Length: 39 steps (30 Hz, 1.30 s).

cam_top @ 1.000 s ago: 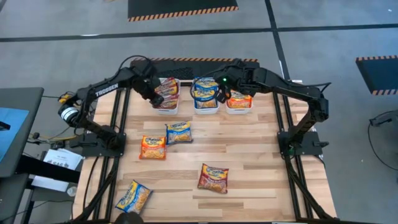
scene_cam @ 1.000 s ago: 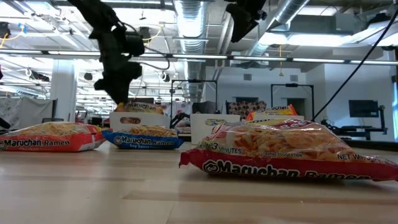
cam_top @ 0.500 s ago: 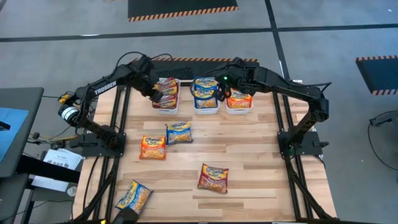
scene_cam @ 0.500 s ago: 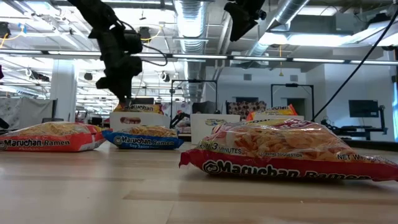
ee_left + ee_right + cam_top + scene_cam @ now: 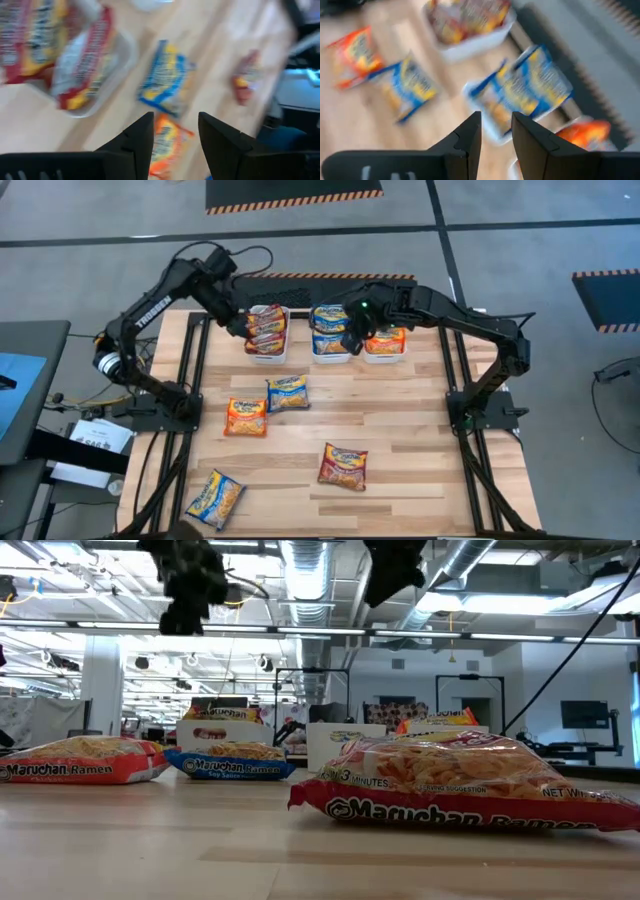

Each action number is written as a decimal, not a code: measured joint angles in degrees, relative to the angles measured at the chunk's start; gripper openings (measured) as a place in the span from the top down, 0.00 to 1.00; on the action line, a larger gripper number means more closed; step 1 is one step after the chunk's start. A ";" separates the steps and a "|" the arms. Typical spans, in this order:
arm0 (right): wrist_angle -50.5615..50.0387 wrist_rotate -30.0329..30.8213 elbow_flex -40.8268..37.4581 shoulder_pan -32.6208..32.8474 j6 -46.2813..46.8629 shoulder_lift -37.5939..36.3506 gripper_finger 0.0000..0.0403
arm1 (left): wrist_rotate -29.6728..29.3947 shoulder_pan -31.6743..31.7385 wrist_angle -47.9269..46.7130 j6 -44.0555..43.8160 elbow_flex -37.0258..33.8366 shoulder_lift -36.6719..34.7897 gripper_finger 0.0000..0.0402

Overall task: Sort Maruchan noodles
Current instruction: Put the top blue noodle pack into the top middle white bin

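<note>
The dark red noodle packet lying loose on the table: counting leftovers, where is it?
High view: the dark red packet lies alone, right of the orange packet.

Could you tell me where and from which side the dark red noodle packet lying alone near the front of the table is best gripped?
Probably from straight above, pinching across its narrower width: the dark red packet lies flat on the table, apart from the others, with free space all round.

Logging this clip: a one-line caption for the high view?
Both open, empty end effectors, left and right, hover by three filled bins; four packets remain on the table.
</note>
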 joint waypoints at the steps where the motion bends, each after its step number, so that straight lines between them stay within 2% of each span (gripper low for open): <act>1: -2.15 -1.83 0.00 -0.10 1.13 -0.02 0.67 | 1.55 -0.28 -0.78 0.03 0.54 -0.57 0.65; 6: -12.91 -4.79 -0.79 0.08 4.56 -0.15 0.67 | 4.73 -2.27 -2.14 -2.11 -3.17 -6.81 0.65; 11: -14.54 -9.56 -7.27 1.59 7.31 0.18 0.67 | 5.14 -5.27 5.70 -12.81 -15.14 -17.03 0.65; 18: -3.75 -20.31 -17.13 3.50 8.43 0.16 0.67 | 5.06 -8.94 25.35 -35.32 -34.28 -31.25 0.65; 23: 6.62 -24.59 -19.68 3.72 9.47 0.16 0.67 | 4.86 -11.68 38.38 -45.78 -43.70 -37.41 0.65; 27: 15.66 -26.55 -20.19 4.04 12.31 0.55 0.67 | 3.88 -13.74 46.34 -52.37 -47.79 -39.61 0.65; 31: 20.97 -26.53 -20.26 4.99 12.73 0.55 0.67 | 1.83 -16.50 49.61 -55.61 -48.93 -39.51 0.65; 39: 25.03 -26.37 -20.24 7.55 10.72 0.55 0.61 | -2.57 -19.64 55.99 -58.42 -48.98 -35.37 0.65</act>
